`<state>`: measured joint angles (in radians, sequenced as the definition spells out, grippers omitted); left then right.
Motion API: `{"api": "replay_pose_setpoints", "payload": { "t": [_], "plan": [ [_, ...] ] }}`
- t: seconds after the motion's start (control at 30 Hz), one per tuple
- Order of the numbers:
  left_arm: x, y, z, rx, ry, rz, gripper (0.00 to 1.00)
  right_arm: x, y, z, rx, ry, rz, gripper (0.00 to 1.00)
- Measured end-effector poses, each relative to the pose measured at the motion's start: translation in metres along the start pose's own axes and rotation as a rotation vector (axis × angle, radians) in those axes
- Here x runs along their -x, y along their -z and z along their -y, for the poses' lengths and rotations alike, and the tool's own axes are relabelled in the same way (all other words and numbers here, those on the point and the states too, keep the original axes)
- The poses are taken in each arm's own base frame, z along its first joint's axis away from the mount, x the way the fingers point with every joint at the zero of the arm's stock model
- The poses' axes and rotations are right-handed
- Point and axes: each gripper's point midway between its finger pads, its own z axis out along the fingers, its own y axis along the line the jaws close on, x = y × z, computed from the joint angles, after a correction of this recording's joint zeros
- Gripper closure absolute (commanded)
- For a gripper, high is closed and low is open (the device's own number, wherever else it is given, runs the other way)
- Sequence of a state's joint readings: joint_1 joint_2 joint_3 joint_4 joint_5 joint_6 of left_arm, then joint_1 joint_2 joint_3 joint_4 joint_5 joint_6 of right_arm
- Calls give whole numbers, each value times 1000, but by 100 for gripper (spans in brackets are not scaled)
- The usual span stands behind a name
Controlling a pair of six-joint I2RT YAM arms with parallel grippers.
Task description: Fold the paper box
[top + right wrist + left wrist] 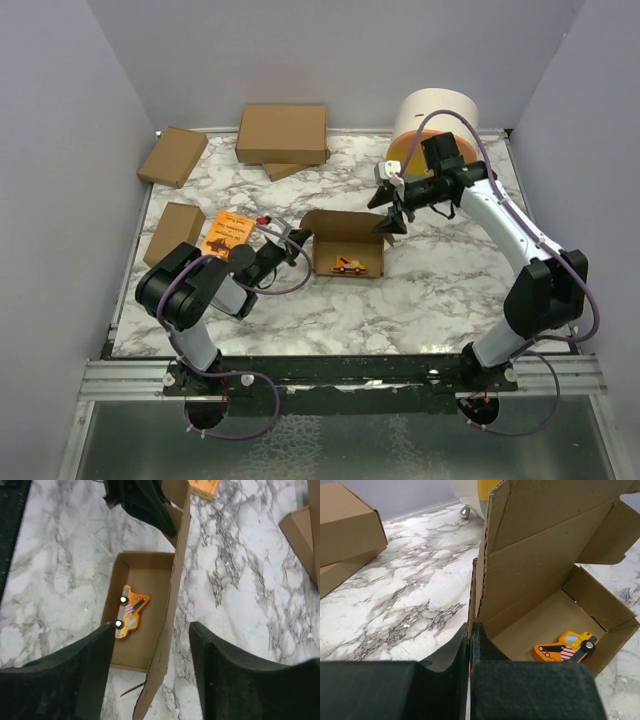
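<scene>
The paper box (345, 245) is a small brown carton standing open in the middle of the table, its lid flap raised at the back. An orange toy digger (349, 266) lies inside; it also shows in the left wrist view (565, 647) and the right wrist view (128, 611). My left gripper (292, 243) is shut on the left edge of the box's raised lid flap. My right gripper (392, 215) is open above the box's right end, and its fingers (90, 670) straddle the upright lid flap (170, 605) without touching it.
An orange printed booklet (229, 232) and a closed carton (173, 232) lie left of the box. More closed cartons (282, 134) (173, 156) sit at the back left. A white and orange roll (430, 125) stands at the back right.
</scene>
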<state>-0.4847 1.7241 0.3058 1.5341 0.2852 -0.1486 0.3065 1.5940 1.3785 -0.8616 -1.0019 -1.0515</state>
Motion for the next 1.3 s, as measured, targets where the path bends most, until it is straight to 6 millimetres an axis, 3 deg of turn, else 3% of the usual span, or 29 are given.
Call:
{"api": "replay_pose_setpoints", "payload": {
  "t": [0.07,0.2,0.27,0.37,0.47,0.57,0.77,0.93,1.1,1.3],
  "plan": [
    [1,1,1,-10,-14,1,100,15,5,1,17,3,28,29],
    [12,0,5,-31,-43,29,100,57,21,17,4,12,97,29],
    [17,0,7,-44,-52,40,100,72,27,23,-8,-2,118,35],
    [23,1,10,-58,-65,55,100,86,32,36,-33,-91,136,58],
    [30,1,12,-69,-76,72,100,78,25,51,-51,-201,114,62],
    [38,1,14,-74,-82,89,100,57,8,61,-36,-307,70,58],
    [45,-1,14,-73,-83,72,100,22,-26,38,106,-534,11,41],
    [45,-8,12,-70,-88,38,100,34,-26,20,178,-620,52,38],
    [39,-17,8,-65,-82,-3,100,41,-23,18,190,-667,81,37],
    [28,-25,4,-62,-72,-37,100,56,-11,20,156,-670,133,53]
  ]
}}
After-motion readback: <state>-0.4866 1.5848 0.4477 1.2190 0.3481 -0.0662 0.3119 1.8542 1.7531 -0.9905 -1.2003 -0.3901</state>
